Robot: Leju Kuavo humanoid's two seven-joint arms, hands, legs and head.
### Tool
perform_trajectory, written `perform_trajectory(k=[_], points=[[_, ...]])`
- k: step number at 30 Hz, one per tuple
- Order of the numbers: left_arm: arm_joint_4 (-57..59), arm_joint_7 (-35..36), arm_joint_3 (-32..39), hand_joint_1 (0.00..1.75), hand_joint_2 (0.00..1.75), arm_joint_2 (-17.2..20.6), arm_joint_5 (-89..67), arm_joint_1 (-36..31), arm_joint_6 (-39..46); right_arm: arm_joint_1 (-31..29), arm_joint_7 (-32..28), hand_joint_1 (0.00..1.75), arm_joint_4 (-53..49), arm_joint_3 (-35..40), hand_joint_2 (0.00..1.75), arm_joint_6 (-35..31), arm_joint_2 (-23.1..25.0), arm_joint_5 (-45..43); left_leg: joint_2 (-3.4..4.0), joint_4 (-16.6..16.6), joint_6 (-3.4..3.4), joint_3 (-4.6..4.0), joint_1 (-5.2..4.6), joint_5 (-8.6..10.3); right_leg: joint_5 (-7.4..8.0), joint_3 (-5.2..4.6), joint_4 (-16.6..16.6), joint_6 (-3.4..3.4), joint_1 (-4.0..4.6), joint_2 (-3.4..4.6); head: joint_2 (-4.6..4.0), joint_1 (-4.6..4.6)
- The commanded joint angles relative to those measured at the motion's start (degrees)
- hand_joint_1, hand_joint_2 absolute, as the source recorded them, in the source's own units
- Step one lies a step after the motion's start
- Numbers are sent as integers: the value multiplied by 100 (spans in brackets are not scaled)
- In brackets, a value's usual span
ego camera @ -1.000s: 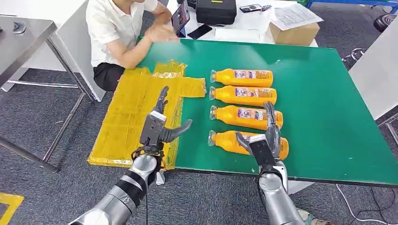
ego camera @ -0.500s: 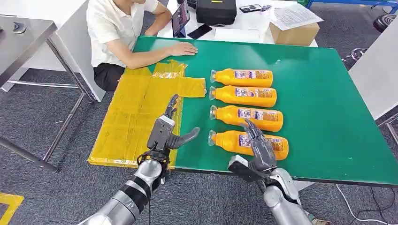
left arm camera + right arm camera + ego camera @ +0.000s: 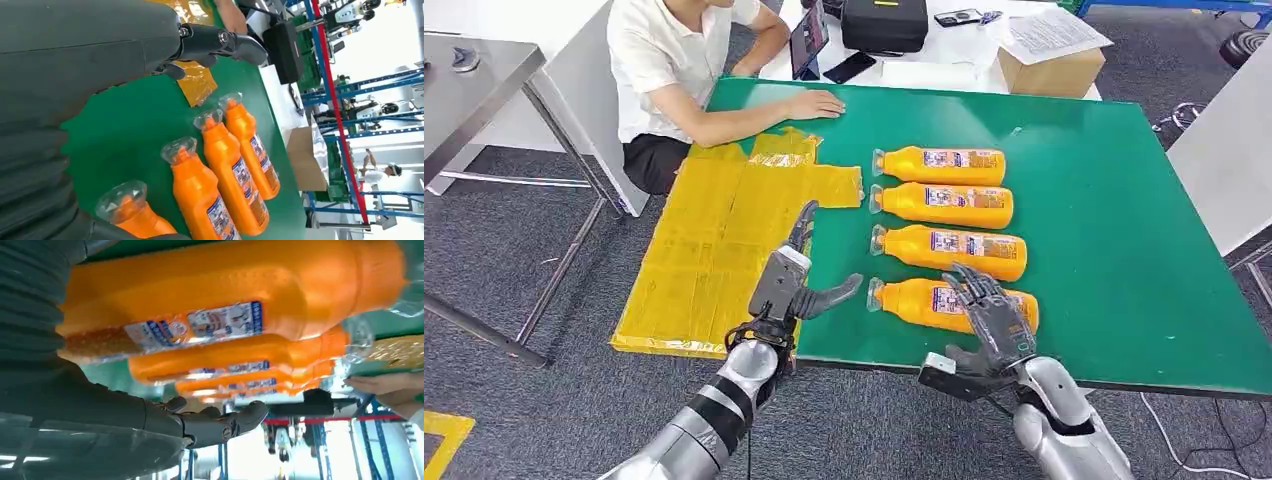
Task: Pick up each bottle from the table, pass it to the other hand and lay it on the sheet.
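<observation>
Orange nearest bottle [image 3: 924, 301] lying on table, right robot hand [image 3: 994, 325] spread over it

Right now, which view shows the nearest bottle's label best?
Right wrist view: the nearest bottle is close up, its label facing the camera. Head view shows it small, partly behind the right hand. Left wrist view catches just its cap end.

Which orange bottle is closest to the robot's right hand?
The nearest orange bottle, at the table's front edge. The right hand reaches over it; the other three lie farther back.
</observation>
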Motion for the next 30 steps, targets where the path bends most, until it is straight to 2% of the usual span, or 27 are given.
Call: perform_trajectory(k=[1,12,15,18,24,30], points=[[-5,72,5,0,175,60,-120,-56,57,-224,383,0,91,328,175,-256,-203,408,11,-2,-10,19,2,-7,-4,15,-1,-11,2,14,0,2],[-135,143,116,0,175,85,-205,98,67,-89,910,0,276,142,175,-44,-213,618,8,-6,-12,27,2,-9,-7,24,-4,-12,2,10,0,0],[-252,195,172,0,175,132,-223,207,24,29,1023,0,357,-84,175,515,-187,234,4,-8,-12,29,2,-8,-8,26,-6,-13,2,6,0,0],[-298,233,163,0,175,151,-270,235,-1,-47,1147,0,703,-156,175,706,-214,252,1,-7,-12,28,4,-9,-8,27,-6,-12,4,3,0,2],[-352,219,185,0,175,179,-282,275,65,-353,1378,0,1400,-319,175,666,-198,370,11,-7,-14,35,5,-9,-5,32,-8,-15,5,14,0,0],[-457,228,224,0,175,240,-276,295,66,-461,1312,0,1595,-438,175,575,-194,408,5,-5,-6,23,3,-2,0,23,-9,-7,3,6,0,0]])
